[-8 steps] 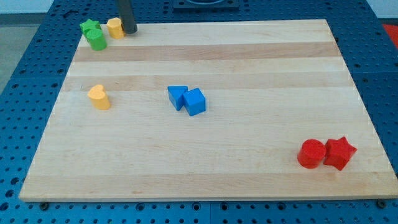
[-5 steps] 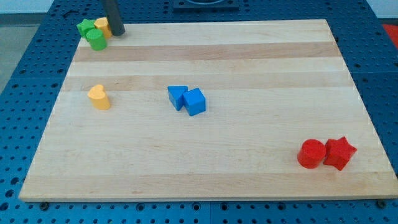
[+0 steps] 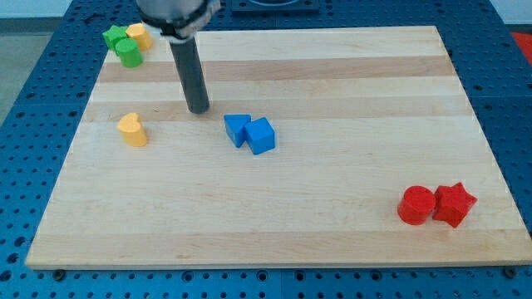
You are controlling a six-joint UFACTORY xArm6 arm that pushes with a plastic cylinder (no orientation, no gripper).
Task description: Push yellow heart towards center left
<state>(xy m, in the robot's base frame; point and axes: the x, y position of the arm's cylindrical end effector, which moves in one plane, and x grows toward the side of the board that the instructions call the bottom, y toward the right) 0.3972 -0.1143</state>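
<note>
The yellow heart (image 3: pixel 132 129) stands on the wooden board (image 3: pixel 332 191) at the view's left, about mid-height. My tip (image 3: pixel 199 110) rests on the board to the right of the heart and slightly above it, with a clear gap between them. The tip is also just left of and above the blue pair. The rod rises from the tip toward the view's top.
A blue triangular block (image 3: pixel 237 129) and a blue cube (image 3: pixel 261 136) touch near the middle. A green star (image 3: pixel 113 36), a green cylinder (image 3: pixel 128 54) and a yellow block (image 3: pixel 139 35) cluster at the top left corner. A red cylinder (image 3: pixel 416 205) and a red star (image 3: pixel 454 204) sit at the bottom right.
My tip has moved from the top left corner, next to the yellow block, down and right to near the blue blocks. Earlier it nudged the yellow block left against the green ones.
</note>
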